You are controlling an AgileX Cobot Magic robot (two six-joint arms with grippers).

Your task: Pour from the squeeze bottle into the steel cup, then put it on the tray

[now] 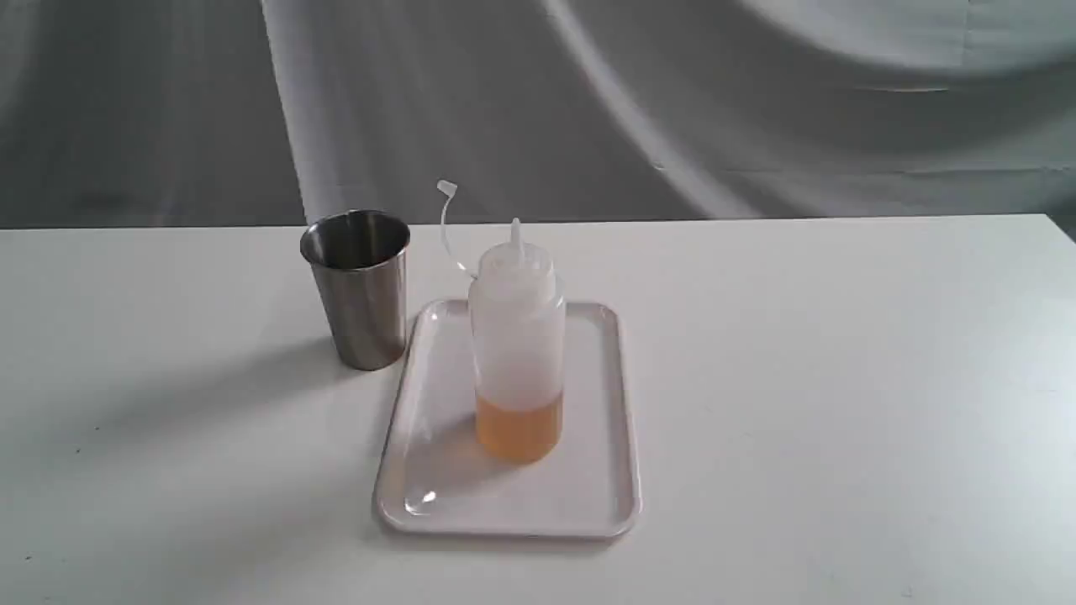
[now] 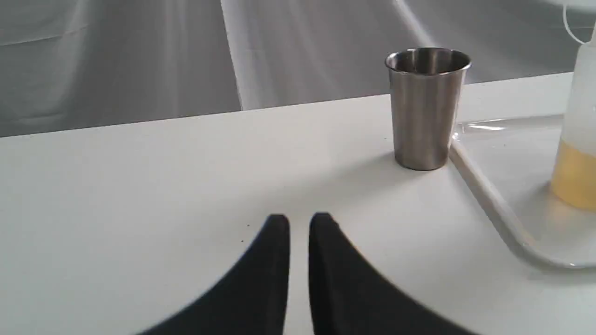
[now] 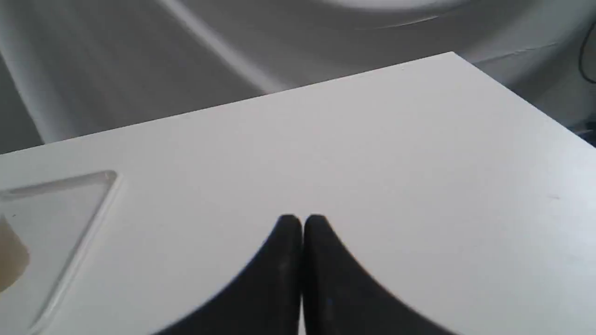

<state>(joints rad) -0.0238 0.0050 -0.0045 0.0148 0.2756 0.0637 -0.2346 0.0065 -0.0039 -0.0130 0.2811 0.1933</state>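
Observation:
The squeeze bottle (image 1: 515, 336) stands upright on the white tray (image 1: 598, 504), amber liquid filling its lower part and its cap strap curling up to the left. The steel cup (image 1: 360, 286) stands on the table just off the tray's far left corner. Neither gripper shows in the exterior view. In the left wrist view my left gripper (image 2: 299, 218) hovers well above bare table, black fingers nearly together with only a thin slit, holding nothing; the cup (image 2: 426, 111), tray (image 2: 489, 195) and bottle (image 2: 579, 139) lie beyond it. My right gripper (image 3: 302, 218) is shut and empty, away from the tray's corner (image 3: 60, 186).
The white table (image 1: 841, 378) ends at a far edge before a grey draped backdrop (image 1: 672, 101). The table's far right corner (image 3: 454, 56) shows in the right wrist view.

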